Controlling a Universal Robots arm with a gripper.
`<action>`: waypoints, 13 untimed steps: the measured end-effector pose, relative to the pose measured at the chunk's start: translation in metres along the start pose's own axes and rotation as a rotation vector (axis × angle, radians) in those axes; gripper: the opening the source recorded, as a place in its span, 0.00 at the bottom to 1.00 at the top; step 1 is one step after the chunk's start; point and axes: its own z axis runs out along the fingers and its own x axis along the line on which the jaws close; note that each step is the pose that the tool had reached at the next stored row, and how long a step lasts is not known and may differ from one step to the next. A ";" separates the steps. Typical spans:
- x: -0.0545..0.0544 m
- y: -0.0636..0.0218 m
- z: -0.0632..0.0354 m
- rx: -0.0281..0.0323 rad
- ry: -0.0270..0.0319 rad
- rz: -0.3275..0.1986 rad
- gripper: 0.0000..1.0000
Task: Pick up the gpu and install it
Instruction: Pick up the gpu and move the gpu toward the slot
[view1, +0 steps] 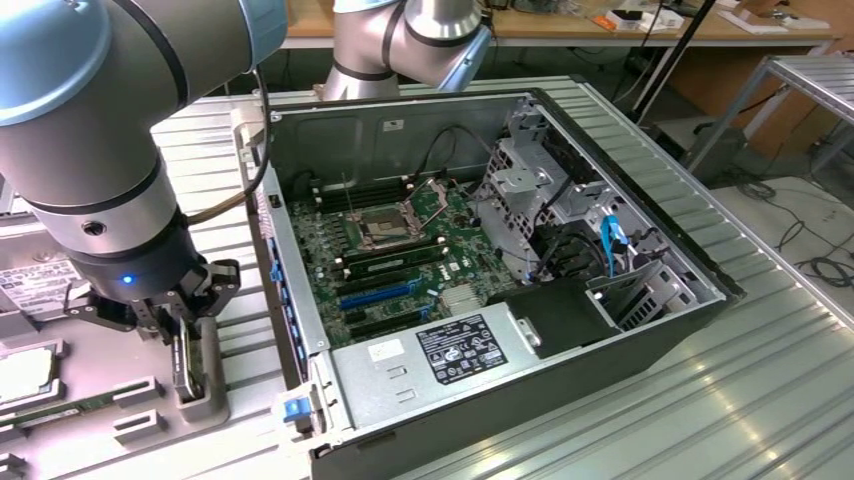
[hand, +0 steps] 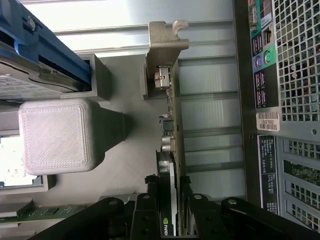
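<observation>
The gpu (hand: 172, 125) stands on its long edge in a slot of a grey printed holder (hand: 135, 160), seen edge-on in the wrist view, with its silver bracket (hand: 167, 42) at the end away from the gripper (hand: 168, 181). The jaws are drawn in narrow, 1 black finger (hand: 151, 200) against each of the card's 2 faces, so the card is clasped between them while its lower edge sits in the slot. In the exterior view the gripper (view1: 187, 350) hangs straight down from the arm (view1: 94, 170) over this holder (view1: 200, 400), at the exterior view's left, just beside the outer wall of the open computer case (view1: 641, 180). On the same holder, near the card, rise a grey ribbed block (hand: 55, 135) and a hard drive in blue rails (hand: 45, 55), and a narrow green memory stick (hand: 45, 212) lies flat beside them. In the wrist view the perforated rear panel of the case (hand: 295, 60) runs alongside the card, apart from it. Inside the case lie the green motherboard (view1: 387, 240) and the silver power supply (view1: 454, 345) with a black label. Everything rests on a ribbed metal table (view1: 747, 400).
</observation>
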 end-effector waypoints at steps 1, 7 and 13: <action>0.000 0.0000 0.0000 0.0000 0.0000 0.000 0.28; 0.000 0.0000 0.0000 0.0000 0.0000 0.000 0.27; 0.000 0.0000 0.0000 0.0000 -0.0001 0.000 0.27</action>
